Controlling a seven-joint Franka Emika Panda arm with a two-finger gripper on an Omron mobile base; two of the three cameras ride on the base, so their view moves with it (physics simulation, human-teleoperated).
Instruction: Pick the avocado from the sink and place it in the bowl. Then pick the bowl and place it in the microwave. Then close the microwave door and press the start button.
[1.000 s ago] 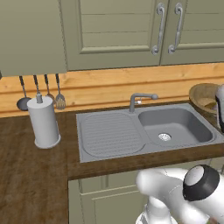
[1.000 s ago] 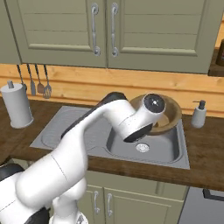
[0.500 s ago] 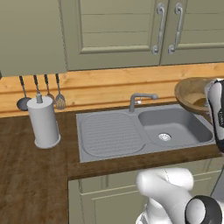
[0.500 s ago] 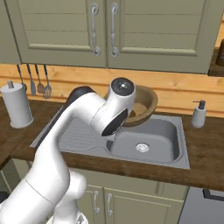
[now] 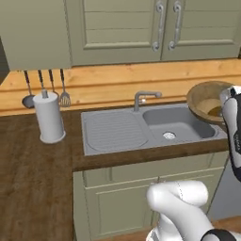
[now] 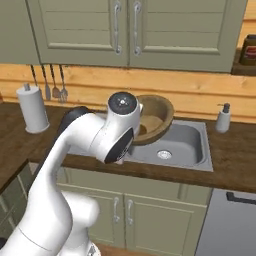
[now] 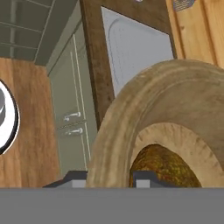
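Observation:
A wide brown wooden bowl [image 6: 155, 117] hangs tilted in the air over the grey sink [image 6: 186, 142], and it also appears at the right edge of the left base view, bowl [image 5: 207, 96]. My gripper [image 7: 110, 177] is shut on the bowl's thick rim [image 7: 127, 122], one finger on each side of the wall. The dark olive avocado [image 7: 164, 168] lies inside the bowl, and a yellowish bit of the avocado [image 5: 215, 111] shows over the rim. My white wrist covers the near rim in the right base view. The sink basin [image 5: 176, 124] holds nothing. The microwave and its door are out of view.
A curved faucet [image 5: 145, 98] stands behind the ribbed drainboard [image 5: 113, 131]. A paper towel roll [image 5: 49, 117] and hanging utensils [image 5: 44, 87] are at the left. A soap dispenser [image 6: 223, 118] stands right of the sink. Grey-green cabinet doors [image 6: 125, 30] hang overhead.
The arm has swung left with the bowl, which now hangs over the sink's basin. The whole picture has shifted slightly, so the base has moved too.

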